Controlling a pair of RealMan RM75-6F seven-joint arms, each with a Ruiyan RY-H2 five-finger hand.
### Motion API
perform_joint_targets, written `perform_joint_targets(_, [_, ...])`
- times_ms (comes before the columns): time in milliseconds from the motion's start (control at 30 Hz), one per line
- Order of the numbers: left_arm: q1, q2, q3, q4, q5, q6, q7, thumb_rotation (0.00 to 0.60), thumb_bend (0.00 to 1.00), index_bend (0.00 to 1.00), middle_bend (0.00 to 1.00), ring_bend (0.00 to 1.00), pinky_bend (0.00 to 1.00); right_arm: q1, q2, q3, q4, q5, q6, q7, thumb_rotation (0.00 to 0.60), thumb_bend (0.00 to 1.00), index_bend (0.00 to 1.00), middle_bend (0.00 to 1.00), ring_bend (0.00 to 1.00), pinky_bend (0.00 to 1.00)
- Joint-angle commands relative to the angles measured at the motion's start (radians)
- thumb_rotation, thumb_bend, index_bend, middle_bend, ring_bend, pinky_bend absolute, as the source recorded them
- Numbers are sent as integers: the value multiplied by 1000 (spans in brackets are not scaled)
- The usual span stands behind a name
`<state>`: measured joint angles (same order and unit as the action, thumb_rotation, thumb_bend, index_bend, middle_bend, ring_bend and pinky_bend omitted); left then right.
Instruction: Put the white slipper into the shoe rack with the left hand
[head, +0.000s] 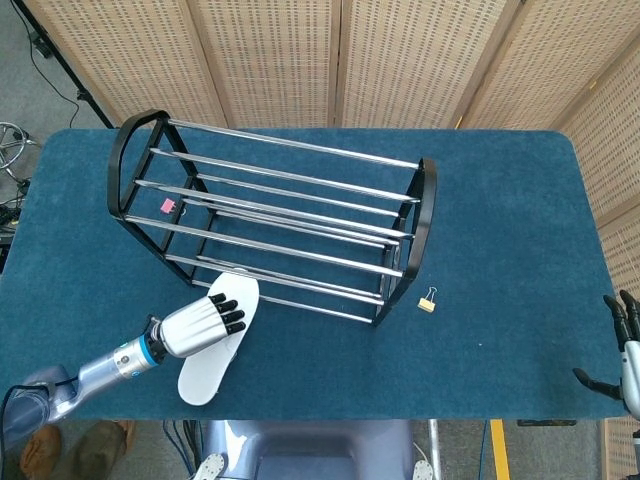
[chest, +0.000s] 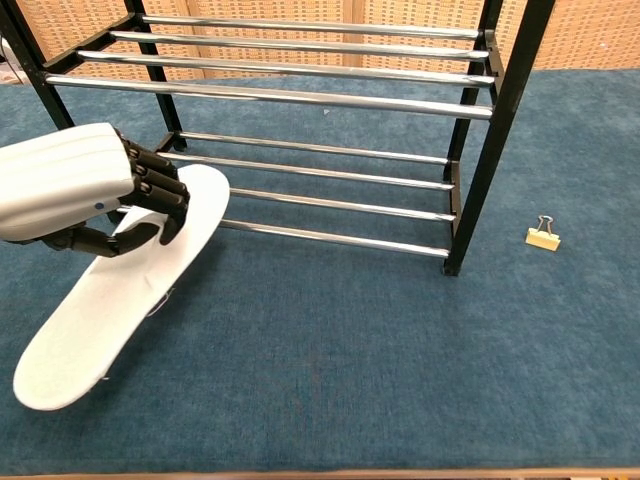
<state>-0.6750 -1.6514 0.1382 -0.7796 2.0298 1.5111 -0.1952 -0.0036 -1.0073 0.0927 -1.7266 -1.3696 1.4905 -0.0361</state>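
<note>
The left hand (chest: 85, 190) is grasping the white slipper (chest: 125, 285) near its front, fingers and thumb both on the upper side, probably so the toe can lead. Just beyond the fingers, the toe is reaching the lowest bars of the shoe rack (chest: 320, 90); the heel is trailing behind the hand, low over the table.

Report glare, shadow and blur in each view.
Head view: even light, bright streaks along the shoe rack rails, faint shadow under the white slipper, all sharp. Chest view: the left hand looms large and near the lens, soft shadow beneath the slipper, small clip crisp. Right hand cropped at the head view's edge.
</note>
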Motion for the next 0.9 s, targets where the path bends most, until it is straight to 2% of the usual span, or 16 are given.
perform_joint_targets(33, [-18, -28, -2, 40, -15, -14, -25, 600, 595, 641, 576, 466, 637, 2, -1, 2, 3, 8, -6, -2, 600, 0, 0, 0, 0, 0])
perform_joint_targets(433, [-56, -127, -17, 220, -84, -35, -163, 600, 595, 641, 576, 464, 638, 4, -2, 6, 2, 34, -19, -13, 600, 0, 0, 0, 0, 0])
perform_joint_targets(667, [-94, -174, -37, 288, -129, -66, -223, 600, 595, 640, 576, 464, 637, 12, -7, 12, 4, 59, -35, -27, 600, 0, 0, 0, 0, 0])
perform_joint_targets(900, [-123, -201, -30, 331, -147, -101, -248, 600, 594, 641, 576, 462, 638, 23, -13, 15, 22, 66, -56, -16, 600, 0, 0, 0, 0, 0])
